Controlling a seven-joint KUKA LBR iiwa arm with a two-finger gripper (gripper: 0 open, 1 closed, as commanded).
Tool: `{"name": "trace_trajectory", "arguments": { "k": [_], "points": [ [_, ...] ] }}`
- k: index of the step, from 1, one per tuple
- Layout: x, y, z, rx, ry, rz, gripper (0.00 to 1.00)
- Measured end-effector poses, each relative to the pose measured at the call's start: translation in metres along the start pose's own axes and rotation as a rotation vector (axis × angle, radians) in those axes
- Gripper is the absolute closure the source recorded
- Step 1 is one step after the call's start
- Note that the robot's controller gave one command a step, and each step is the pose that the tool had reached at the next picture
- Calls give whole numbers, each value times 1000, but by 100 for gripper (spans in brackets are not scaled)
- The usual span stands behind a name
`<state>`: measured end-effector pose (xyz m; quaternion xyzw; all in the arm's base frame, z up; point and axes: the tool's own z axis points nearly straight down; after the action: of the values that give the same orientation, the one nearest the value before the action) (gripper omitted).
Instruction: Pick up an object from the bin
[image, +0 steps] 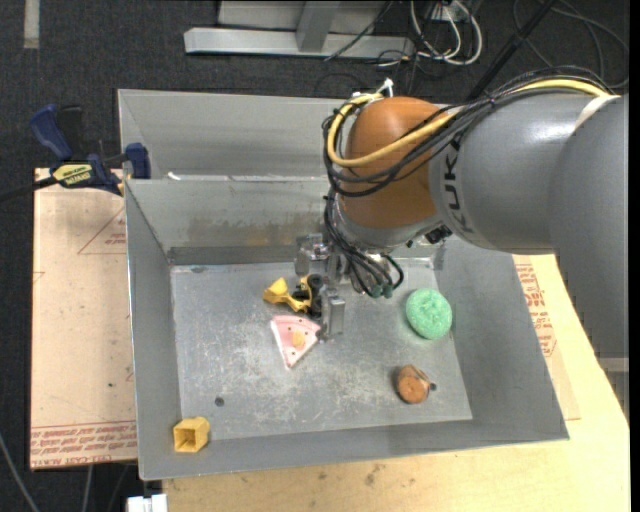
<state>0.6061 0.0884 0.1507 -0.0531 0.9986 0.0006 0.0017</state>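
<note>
The arm (540, 170) and its orange cover (395, 160) hide the right part of the bin's back wall and the top of the gripper (325, 305). The lower end of the gripper stands at the middle of the bin (150, 300) floor, towards the back. Cables and dark wrist parts crowd that end, so it cannot be told whether the gripper is released or clenched, nor whether it grasps anything. Two things lie at the tip. A yellow piece (282, 293), small and irregular in outline, lies just left of the gripper and appears to touch it; its right end is hidden behind the gripper. A wedge (294, 338), flat, triangular, pale pink with a light rim, lies on the floor just in front of the tip, its upper right corner at or under the tip. The rest lie well apart: a green ball (428, 313) to the right, a brown lump (411, 384) at front right, a yellow cube (190, 433) in the front left corner.
</note>
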Motion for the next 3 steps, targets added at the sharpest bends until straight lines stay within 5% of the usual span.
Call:
{"name": "trace_trajectory", "arguments": {
  "k": [1, 2, 3],
  "points": [
    [-7, -7, 30, -1, -6, 64, 0],
    [-13, -12, 71, -5, -10, -87, 100],
    [-13, -12, 71, -5, -10, -87, 100]
  ]
}}
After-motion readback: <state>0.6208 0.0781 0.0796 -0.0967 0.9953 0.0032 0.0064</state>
